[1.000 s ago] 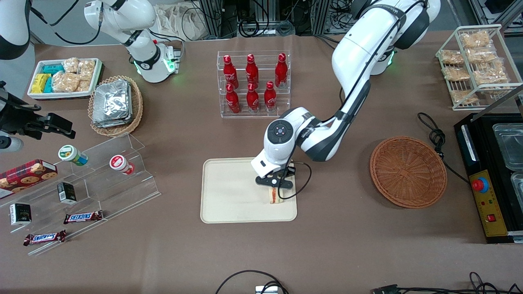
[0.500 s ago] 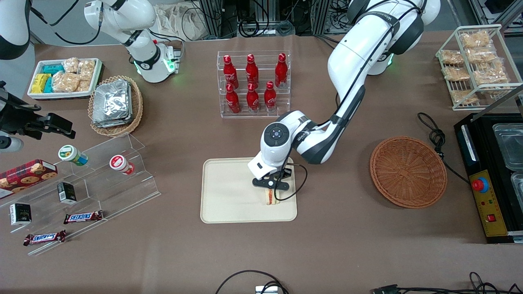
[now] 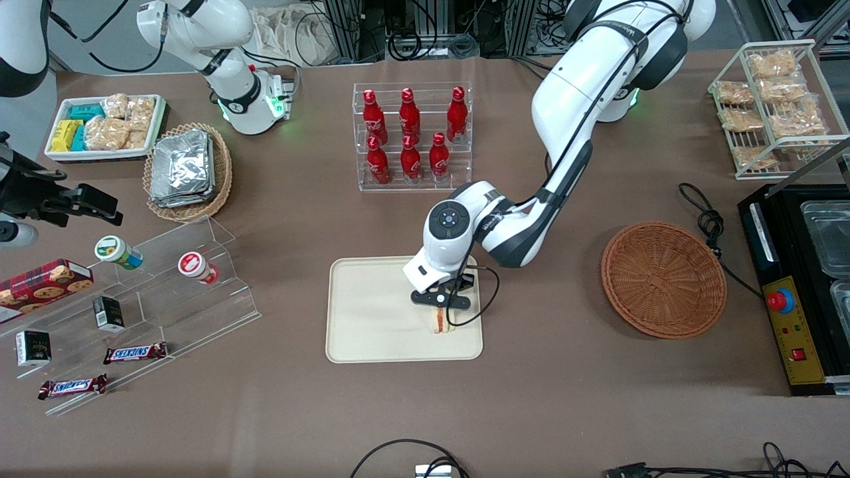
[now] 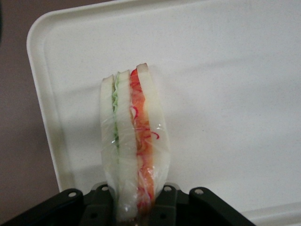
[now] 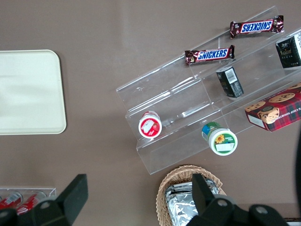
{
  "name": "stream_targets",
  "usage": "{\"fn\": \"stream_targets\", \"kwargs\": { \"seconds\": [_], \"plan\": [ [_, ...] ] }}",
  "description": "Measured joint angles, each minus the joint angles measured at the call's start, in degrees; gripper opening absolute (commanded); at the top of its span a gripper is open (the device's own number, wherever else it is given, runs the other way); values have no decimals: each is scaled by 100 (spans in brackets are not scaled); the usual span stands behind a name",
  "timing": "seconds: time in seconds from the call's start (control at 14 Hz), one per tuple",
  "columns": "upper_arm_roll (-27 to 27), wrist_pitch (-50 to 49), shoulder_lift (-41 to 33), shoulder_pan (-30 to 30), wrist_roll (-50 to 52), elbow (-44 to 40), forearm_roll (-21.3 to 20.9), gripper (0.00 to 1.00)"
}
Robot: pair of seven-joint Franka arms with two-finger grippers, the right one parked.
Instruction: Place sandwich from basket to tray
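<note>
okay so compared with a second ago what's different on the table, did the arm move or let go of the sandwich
The gripper carried the sandwich a little toward the parked arm's end, farther in over the tray, mostly in the first half second; since then it has barely moved. It has not let go: the wrist view shows the fingers shut on the sandwich. The basket stayed empty, and tray and basket kept their places.

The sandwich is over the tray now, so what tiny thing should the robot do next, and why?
Probably open the gripper and let go. It is shut on the sandwich, which hangs low over the tray, well inside its rim. The basket is already empty, so only the release seems left.
</note>
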State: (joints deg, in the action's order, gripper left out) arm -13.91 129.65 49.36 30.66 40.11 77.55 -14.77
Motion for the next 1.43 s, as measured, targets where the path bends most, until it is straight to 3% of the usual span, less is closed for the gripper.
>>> {"fn": "stream_targets", "kwargs": {
  "seconds": [0.07, 0.14, 0.29, 1.0, 1.43],
  "plan": [
    [0, 1, 0, 2, 29, 0, -3, 46],
    [0, 4, 0, 5, 62, 0, -4, 56],
    [0, 7, 3, 13, 113, 0, -6, 100],
    [153, 39, -86, 16, 401, -217, -23, 100],
    [615, -867, -1032, -13, 1114, -332, -27, 100]
  ]
}}
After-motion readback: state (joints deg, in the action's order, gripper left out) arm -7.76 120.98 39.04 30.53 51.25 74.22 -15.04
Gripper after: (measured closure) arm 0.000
